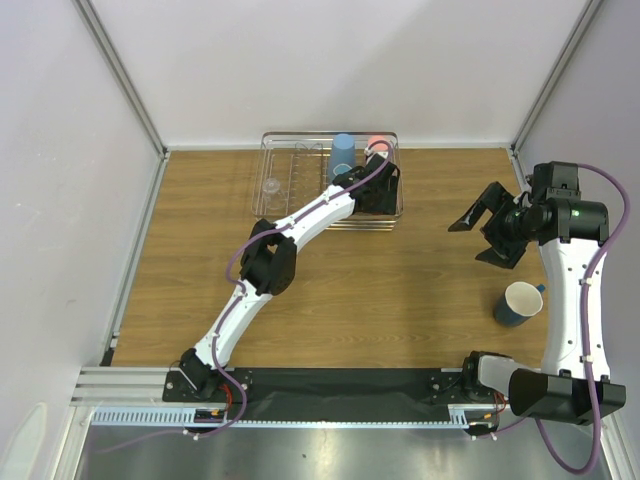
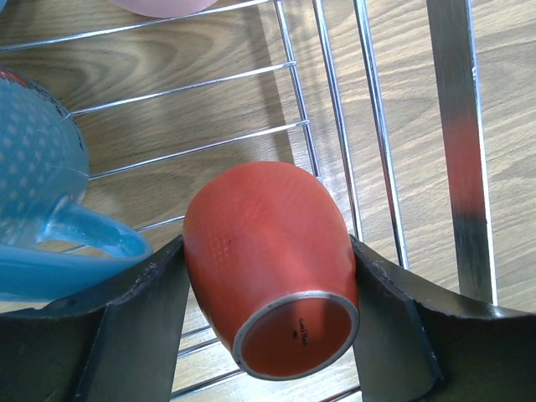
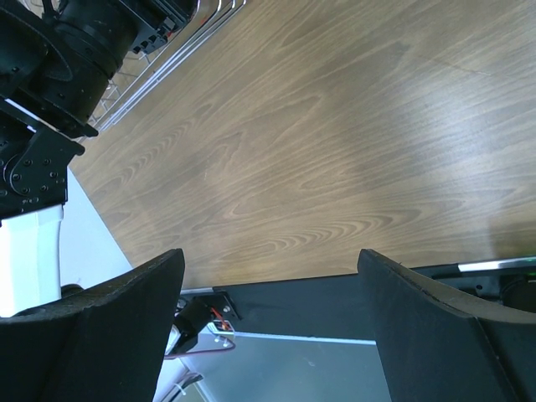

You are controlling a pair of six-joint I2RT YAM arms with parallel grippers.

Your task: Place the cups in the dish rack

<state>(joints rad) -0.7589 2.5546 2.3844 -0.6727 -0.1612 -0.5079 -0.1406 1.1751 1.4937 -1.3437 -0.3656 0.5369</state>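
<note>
Five cups and one dish rack [image 1: 300, 160] were counted. A clear glass [image 1: 271, 186], light blue tumbler [image 1: 343, 150] and pink tumbler [image 1: 377, 145] were parked inside. The orange cup [image 2: 268, 260] was pinched by the left gripper [image 2: 268, 280] over the rack's bars. The dark blue mug [image 1: 518, 303] was left on the table [image 1: 400, 290], near the spread-open right gripper [image 1: 482, 238].

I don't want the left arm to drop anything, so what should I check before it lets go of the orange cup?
1. Orange cup gripped between the left fingers: ok.
2. Cup above the dish rack wires, inside its rim: ok.
3. Cup resting on the wires: cannot tell.
4. Left finger clear of the blue tumbler: cannot tell, they overlap in the wrist view.
5. Right gripper open, empty, away from the rack: ok.
</note>
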